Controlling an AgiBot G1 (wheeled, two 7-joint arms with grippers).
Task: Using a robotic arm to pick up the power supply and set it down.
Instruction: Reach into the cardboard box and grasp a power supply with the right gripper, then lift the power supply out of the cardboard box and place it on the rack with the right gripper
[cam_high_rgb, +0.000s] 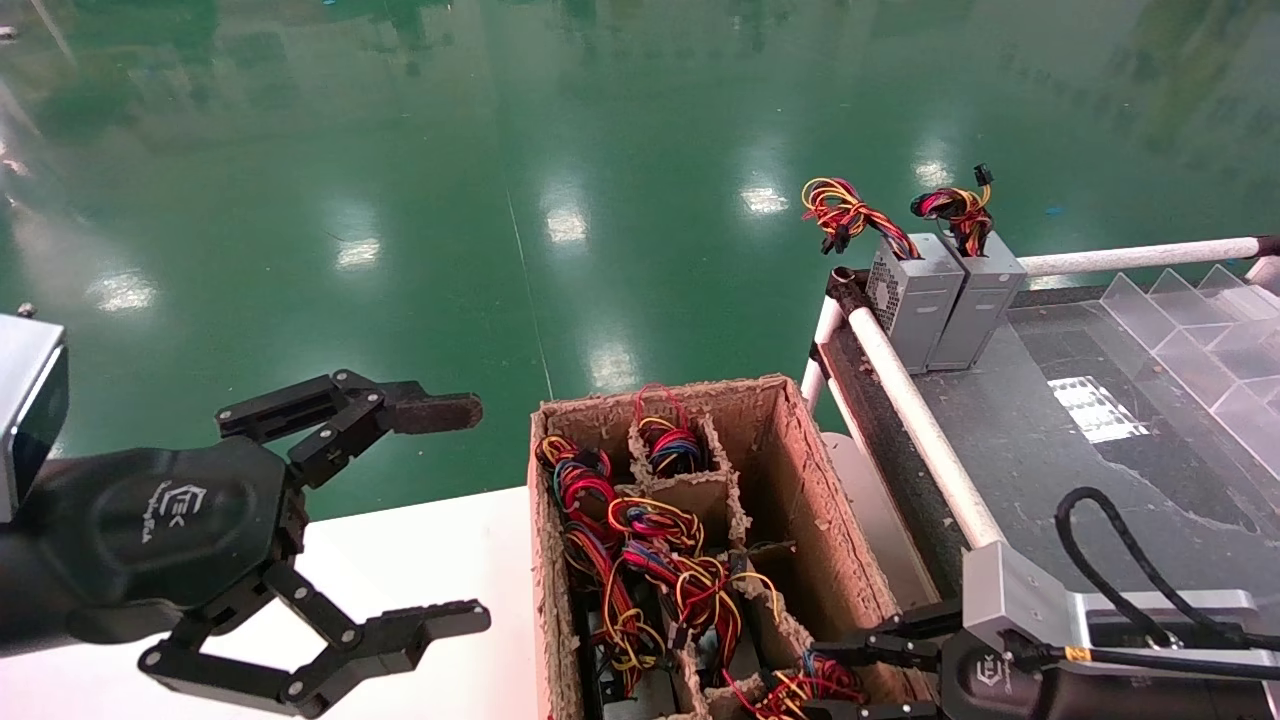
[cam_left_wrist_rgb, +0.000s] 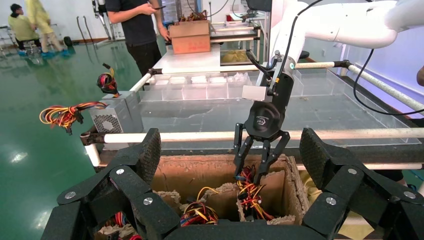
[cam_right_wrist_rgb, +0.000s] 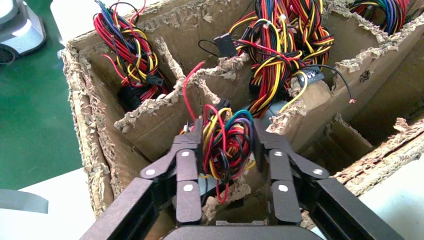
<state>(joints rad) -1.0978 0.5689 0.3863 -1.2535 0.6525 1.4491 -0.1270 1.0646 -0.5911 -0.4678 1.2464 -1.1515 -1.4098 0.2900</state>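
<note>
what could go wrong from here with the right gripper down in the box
The right gripper brackets only the multicoloured wire bundle of a power supply in the torn brown cardboard divider box, so a lift could strain the wires or let the unit slip. The stray red wire loop and neighbouring bundles may snag on the ragged dividers.

Right gripper (cam_left_wrist_rgb: 253, 172) down in cardboard box (cam_left_wrist_rgb: 192, 175), fingers (cam_left_wrist_rgb: 242, 156) straddling wire bundle (cam_left_wrist_rgb: 248, 187).

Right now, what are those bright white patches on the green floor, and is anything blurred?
Head view: the patches are ceiling lights mirrored in the glossy green floor; glare also whitens the clear plastic tray. Left wrist view: the open black left tool looms close and soft-edged. Right wrist view: the coloured wire bundle looks sharp.
</note>
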